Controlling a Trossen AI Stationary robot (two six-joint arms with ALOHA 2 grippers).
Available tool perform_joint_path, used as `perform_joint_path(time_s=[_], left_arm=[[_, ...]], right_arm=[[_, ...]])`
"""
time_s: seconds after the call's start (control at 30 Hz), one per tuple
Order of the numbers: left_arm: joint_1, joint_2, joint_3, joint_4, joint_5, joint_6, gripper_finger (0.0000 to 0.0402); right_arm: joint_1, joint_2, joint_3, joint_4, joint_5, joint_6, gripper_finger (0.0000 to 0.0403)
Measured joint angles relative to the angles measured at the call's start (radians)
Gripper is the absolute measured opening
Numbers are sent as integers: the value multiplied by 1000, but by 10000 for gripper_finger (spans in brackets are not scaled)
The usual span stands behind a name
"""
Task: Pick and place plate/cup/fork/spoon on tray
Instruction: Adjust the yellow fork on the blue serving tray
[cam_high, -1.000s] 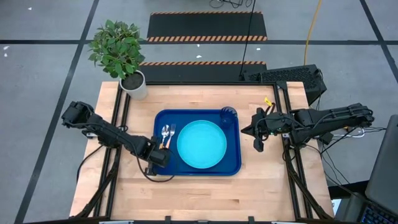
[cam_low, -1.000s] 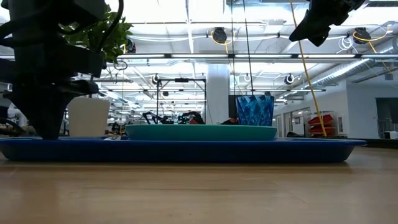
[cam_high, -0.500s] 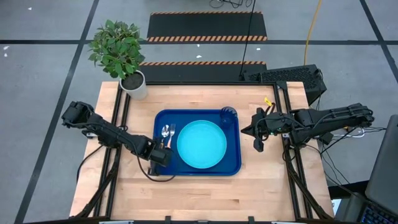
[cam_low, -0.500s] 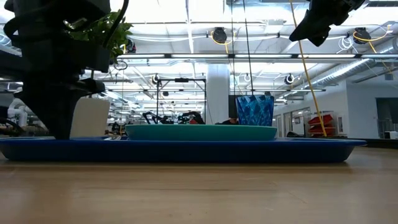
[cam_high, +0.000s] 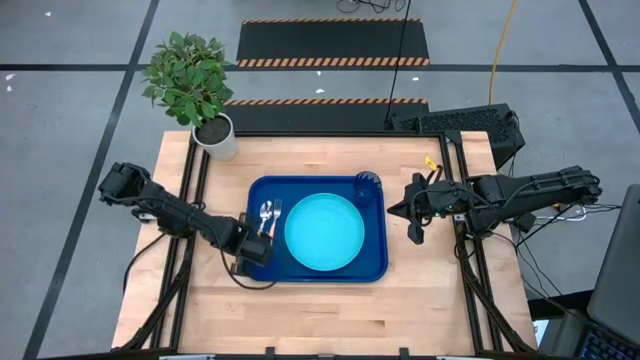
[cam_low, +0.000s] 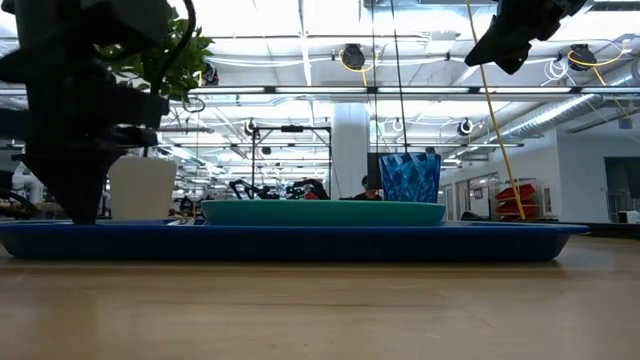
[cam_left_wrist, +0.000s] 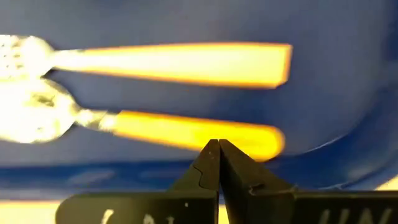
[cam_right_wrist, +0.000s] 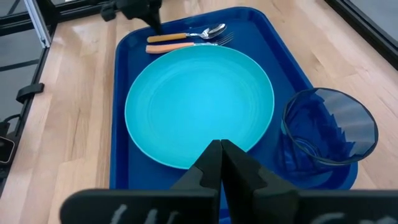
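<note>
On the bench (cam_high: 330, 305) the tray (cam_high: 374, 268) carries the plate (cam_high: 324, 232) at its middle, the cup (cam_high: 366, 184) in its far right corner, and the spoon (cam_high: 265, 213) and fork (cam_high: 276, 210) side by side left of the plate. The left gripper (cam_high: 262, 237), jaws clenched on nothing, sits at what seems the spoon's handle end. The right gripper (cam_high: 415, 232), jaws clenched and empty, hangs right of the tray.

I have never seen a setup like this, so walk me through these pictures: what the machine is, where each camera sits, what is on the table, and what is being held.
Two dark robot arms work at a wooden table. One camera looks straight down, one sits at tabletop level, and one rides on each wrist. A blue tray carries a turquoise plate, a blue cup, a spoon and a fork. A potted plant stands at a corner. The left gripper is shut and empty by the cutlery handles; the right gripper waits shut beside the tray.
</note>
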Motion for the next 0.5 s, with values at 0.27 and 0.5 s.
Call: perform_joint_path(time_s=[0.27, 0.5], left_arm=[[72, 5, 0, 82, -29, 74, 2], [117, 7, 0, 84, -25, 118, 2]], right_arm=[[0, 0, 0, 8, 0, -7, 0], [0, 0, 0, 6, 0, -6, 0]])
